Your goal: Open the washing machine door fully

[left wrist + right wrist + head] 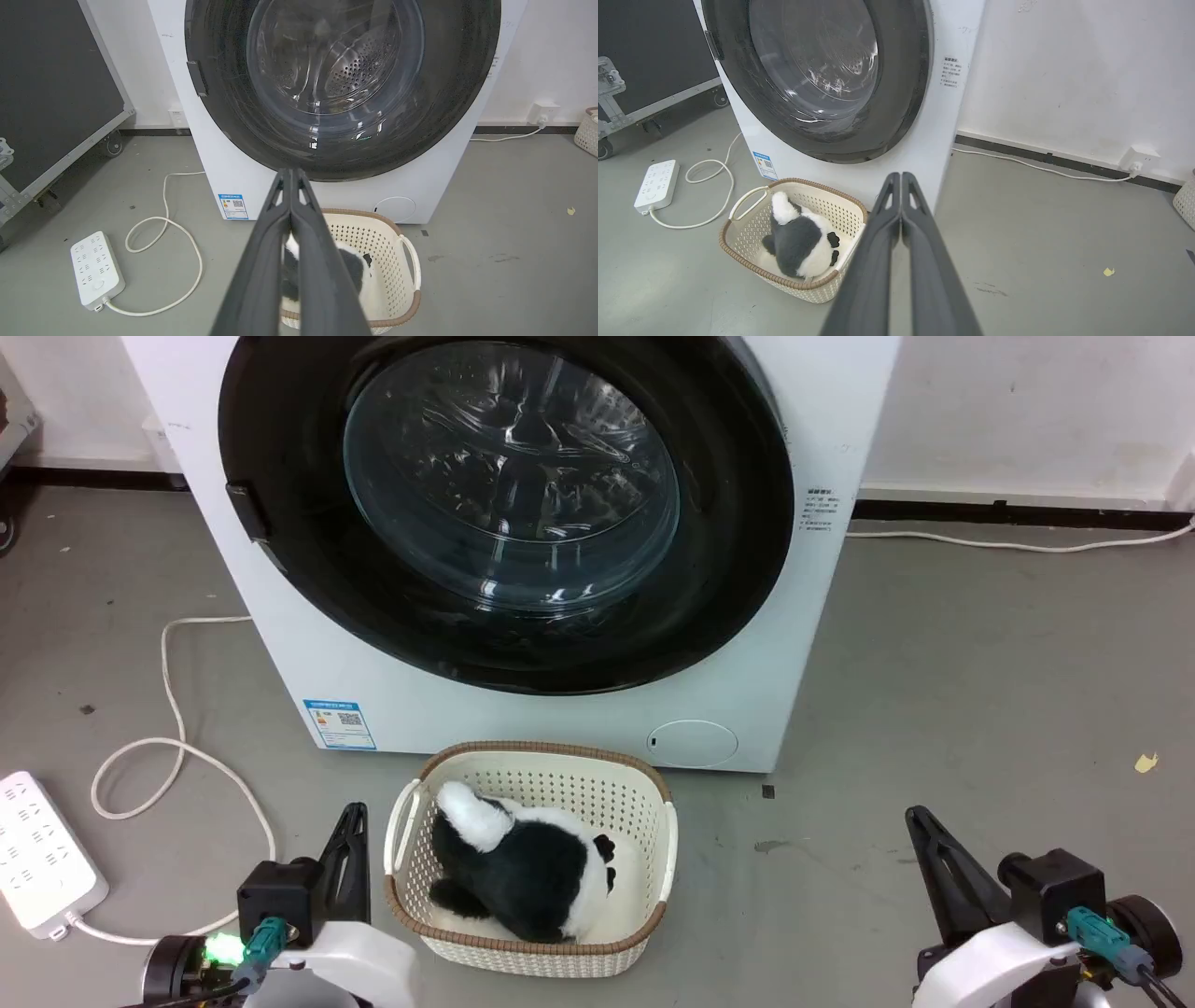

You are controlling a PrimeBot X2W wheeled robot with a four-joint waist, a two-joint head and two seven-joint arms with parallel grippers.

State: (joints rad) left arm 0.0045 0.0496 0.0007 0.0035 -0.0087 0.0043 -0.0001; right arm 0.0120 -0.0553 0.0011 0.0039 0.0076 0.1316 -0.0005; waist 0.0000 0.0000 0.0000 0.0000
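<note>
We note the washing machine door [504,649] shut flat against the front of the washing machine [308,644]. A small latch tab [247,511] sits on its black rim, toward the machine's left side. The left claw [353,814] and right claw [920,821] are both pressed together and empty, low in front of the machine. The tab lies up and ahead of the left claw, which we judge the nearer. The right claw stands past the machine's right corner.
</note>
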